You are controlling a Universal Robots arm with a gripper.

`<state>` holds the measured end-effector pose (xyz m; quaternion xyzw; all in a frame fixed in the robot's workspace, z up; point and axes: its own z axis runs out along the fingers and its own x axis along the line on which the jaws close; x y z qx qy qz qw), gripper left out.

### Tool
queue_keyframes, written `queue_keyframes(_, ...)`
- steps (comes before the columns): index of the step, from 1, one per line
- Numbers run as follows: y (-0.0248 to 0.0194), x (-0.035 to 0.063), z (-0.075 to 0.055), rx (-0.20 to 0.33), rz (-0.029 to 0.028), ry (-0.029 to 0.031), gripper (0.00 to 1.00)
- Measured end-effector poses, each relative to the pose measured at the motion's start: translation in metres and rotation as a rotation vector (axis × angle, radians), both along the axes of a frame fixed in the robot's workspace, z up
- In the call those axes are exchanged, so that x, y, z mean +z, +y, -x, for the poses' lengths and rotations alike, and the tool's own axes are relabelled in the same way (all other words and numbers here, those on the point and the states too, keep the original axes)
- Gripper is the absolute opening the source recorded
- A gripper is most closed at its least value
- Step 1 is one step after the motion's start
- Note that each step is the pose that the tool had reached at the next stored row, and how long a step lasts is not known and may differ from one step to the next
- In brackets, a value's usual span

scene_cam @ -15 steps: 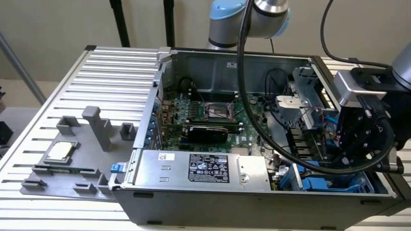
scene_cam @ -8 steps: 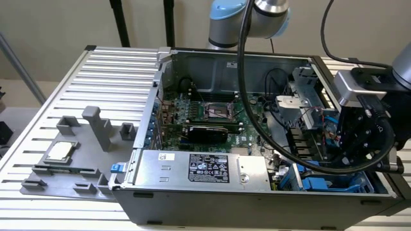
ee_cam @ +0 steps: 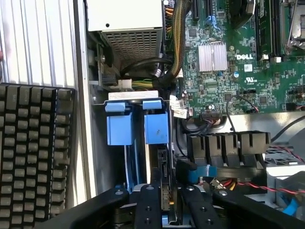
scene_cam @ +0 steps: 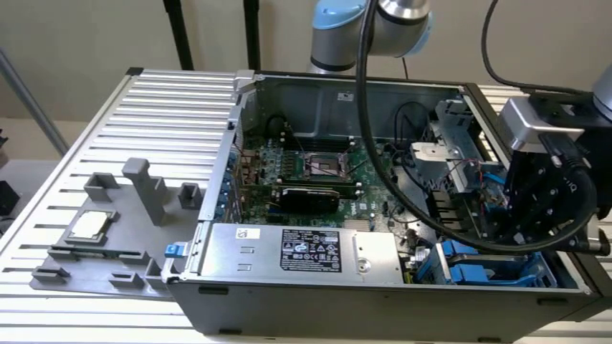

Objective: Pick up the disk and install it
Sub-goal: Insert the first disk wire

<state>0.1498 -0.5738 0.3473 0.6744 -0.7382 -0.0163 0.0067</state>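
Observation:
My gripper (ee_cam: 167,206) hangs inside the open computer case (scene_cam: 383,301), over the drive bay at the exterior view's right. Its two black fingers (ee_cam: 148,205) are closed on a thin part seen edge-on, which is the disk (ee_cam: 163,183), with a bit of blue frame low in the gap. The disk stands upright and reaches down into the bay slot right beside two blue caddy tabs (ee_cam: 156,125). In the exterior view the black gripper body (scene_cam: 547,208) stands above the blue caddies (scene_cam: 478,271) and hides the disk.
The silver power supply (scene_cam: 306,247) lies along the case front, and the green motherboard (scene_cam: 316,172) is behind it. Black cables (scene_cam: 421,208) loop past the bay. A grey fixture plate (scene_cam: 105,236) with a small silver chip (scene_cam: 88,226) is outside the case, and a black keyboard (ee_cam: 33,157) lies beside the case wall.

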Motion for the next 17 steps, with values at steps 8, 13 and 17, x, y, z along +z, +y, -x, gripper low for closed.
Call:
queue_keyframes(8, 0.0, 0.036, 0.0, 0.0, 0.0001, 0.0002, 0.0)
queue_keyframes(13, 0.0, 0.0486, 0.001, 0.0, -0.0004, 0.0002, 0.0)
queue_keyframes(17, 0.0, 0.0486, 0.013, 0.0, 0.0001, 0.0002, 0.0)
